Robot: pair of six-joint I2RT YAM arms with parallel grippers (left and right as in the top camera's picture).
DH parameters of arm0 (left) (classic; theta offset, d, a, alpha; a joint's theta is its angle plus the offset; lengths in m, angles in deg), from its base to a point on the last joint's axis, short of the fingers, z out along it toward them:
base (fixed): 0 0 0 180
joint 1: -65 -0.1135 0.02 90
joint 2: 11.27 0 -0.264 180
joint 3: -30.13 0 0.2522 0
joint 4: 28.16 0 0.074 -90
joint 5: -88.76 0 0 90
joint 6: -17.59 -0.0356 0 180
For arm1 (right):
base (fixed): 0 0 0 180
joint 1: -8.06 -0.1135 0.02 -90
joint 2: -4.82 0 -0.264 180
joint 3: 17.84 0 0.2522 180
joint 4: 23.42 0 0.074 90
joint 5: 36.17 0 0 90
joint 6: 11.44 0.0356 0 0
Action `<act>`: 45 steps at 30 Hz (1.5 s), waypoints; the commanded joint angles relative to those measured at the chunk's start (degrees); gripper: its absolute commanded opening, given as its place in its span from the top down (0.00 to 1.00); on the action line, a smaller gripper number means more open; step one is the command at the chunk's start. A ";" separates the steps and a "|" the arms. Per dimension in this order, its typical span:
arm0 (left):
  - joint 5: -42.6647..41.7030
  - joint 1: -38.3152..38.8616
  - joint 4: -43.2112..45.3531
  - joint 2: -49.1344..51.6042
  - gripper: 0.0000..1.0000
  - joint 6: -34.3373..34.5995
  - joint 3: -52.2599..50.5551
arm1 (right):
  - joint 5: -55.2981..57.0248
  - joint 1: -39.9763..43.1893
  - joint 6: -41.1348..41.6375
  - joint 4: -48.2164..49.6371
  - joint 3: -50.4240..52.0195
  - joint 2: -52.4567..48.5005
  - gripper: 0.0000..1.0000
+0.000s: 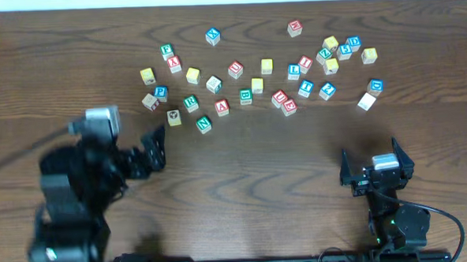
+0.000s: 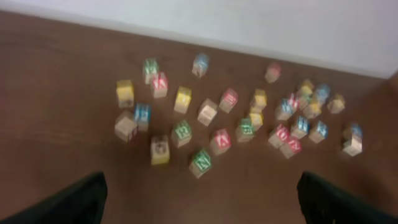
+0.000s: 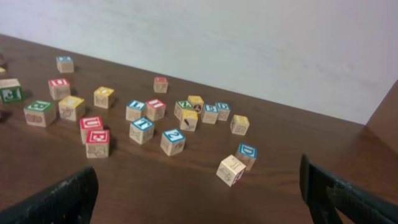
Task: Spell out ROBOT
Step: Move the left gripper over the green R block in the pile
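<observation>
1. Where the overhead camera looks straight down, a dark brown wood-grain tabletop (image 1: pixel 259 169) fills nearly the whole view and carries everything else.
2. The black left arm (image 1: pixel 71 209) takes up the near left corner and is blurred. It reaches up toward the cubes.
3. The black right arm (image 1: pixel 391 211) sits at the near right edge, compact and upright, well apart from the cubes.
4. The left arm's fingers (image 2: pixel 78 200) stand wide apart with nothing between them. In the left wrist view they frame the two bottom corners, with bare tabletop between them.
5. The right arm's fingers (image 3: pixel 62 202) are likewise spread wide and hold nothing, each at a bottom corner of the right wrist view.
6. The small wooden letter cubes (image 1: pixel 257 86), with faces in red, blue, green and yellow, lie loose in a ragged band across the far half of the tabletop, in no order. Most letters are too small to read.
7. A yellow-faced cube (image 1: pixel 174 116) is the one nearest the left arm's fingers, near them but not touching.
8. A green-faced N cube (image 1: pixel 204 124) lies at the near edge of the band, with a red-faced A cube (image 1: pixel 222 108) just beside it.
9. A pale plain-faced cube (image 1: pixel 366 101) marks the right end, close to a blue-faced cube (image 1: pixel 376 85).
10. A lone red-faced cube (image 1: pixel 294 27) sits farthest back.
</observation>
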 commanded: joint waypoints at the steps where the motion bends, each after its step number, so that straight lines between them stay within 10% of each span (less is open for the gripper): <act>1: 0.35 0.17 -10.93 12.02 0.04 -2.91 14.99 | 0.26 0.22 0.92 -0.28 0.04 0.33 0.01; 15: 0.13 0.17 -19.52 35.04 0.04 -2.51 24.96 | 0.26 0.22 0.92 -0.28 0.04 0.33 0.01; 45: 18.64 11.58 -34.03 61.26 0.04 24.17 51.28 | 0.26 0.22 0.92 -0.28 0.04 0.33 0.01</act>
